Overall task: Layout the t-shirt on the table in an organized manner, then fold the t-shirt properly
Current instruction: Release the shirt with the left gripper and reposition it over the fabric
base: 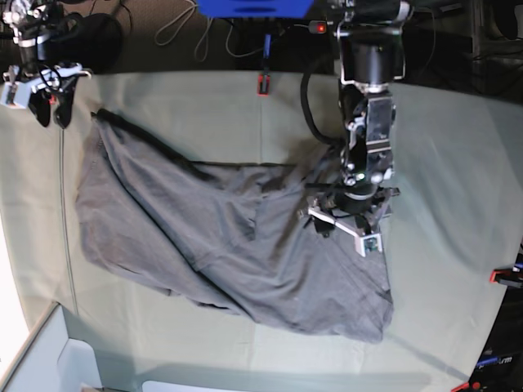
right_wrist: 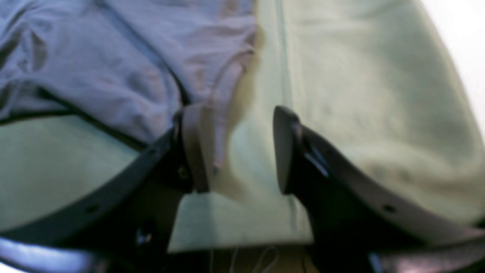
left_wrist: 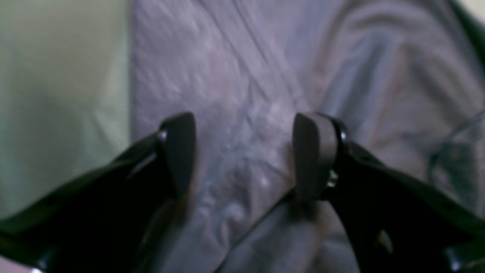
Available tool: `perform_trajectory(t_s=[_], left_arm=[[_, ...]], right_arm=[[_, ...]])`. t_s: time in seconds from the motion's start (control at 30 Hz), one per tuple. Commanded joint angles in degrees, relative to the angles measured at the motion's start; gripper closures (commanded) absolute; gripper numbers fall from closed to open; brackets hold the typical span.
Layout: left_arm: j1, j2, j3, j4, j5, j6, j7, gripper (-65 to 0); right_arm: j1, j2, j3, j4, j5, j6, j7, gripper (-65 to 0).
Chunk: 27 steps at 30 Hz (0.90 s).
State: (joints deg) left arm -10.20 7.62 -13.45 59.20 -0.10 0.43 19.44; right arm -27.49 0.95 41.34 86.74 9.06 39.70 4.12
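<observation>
1. Both wrist views are blurred; cloth detail is hard to read. In the base view the left gripper point(base: 350, 222) is seen from above, its tips hidden under its own body.
2. The t-shirt point(base: 229, 245) lies spread but rumpled on the table point(base: 441, 155), running from the far left corner down to the near right, with folds and a dark ridge across the middle.
3. Left gripper point(left_wrist: 244, 151): jaws spread wide over grey fabric, nothing between them; whether the tips touch the cloth is unclear.
4. Right gripper point(right_wrist: 237, 148): jaws spread, one finger point(right_wrist: 193, 148) just at the shirt's edge, the other over bare green cloth. It holds nothing.
5. In the base view the right gripper point(base: 45, 102) sits at the far left table edge, just beside the shirt's corner.
6. Bare table lies right of the shirt and along the far side; red clamps point(base: 263, 84) mark the edges.
</observation>
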Motion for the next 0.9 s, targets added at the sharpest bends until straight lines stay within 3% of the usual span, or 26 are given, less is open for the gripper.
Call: perform_trajectory(t_s=[0.0,0.17,0.37,0.57,0.73,0.87], left_arm=[[-2.2,0.3,0.1,-1.0,0.1,0.0,-1.5,-39.3],[-5.3,0.3,0.1,-8.1,0.1,-0.2,-1.5,-39.0],[-5.6,0.6,0.5,-8.9,0.0,-0.2,-1.5,-38.7],[-5.4,0.6,0.3,-9.0,0.0,-0.3,-1.5,-23.2],[-3.6,0.5,0.2,-8.0,0.0,-0.3,-1.5,-22.0],[-1.3,0.6,0.2,-3.9,0.0,-0.3,-1.5,-16.1]], right_arm=[[-0.1,0.4,0.5,0.9,1.0,0.3,1.6,-25.9],[-0.2,0.4,1.9,0.8,1.0,0.3,1.6,-25.9],[-0.2,0.4,2.5,0.8,1.0,0.3,1.6,-25.9],[-0.1,0.4,2.3,1.0,1.0,0.3,1.6,-25.9],[0.5,0.3,2.2,0.8,1.0,0.3,1.6,-25.9],[0.5,0.3,2.1,0.8,1.0,0.3,1.6,-25.9]])
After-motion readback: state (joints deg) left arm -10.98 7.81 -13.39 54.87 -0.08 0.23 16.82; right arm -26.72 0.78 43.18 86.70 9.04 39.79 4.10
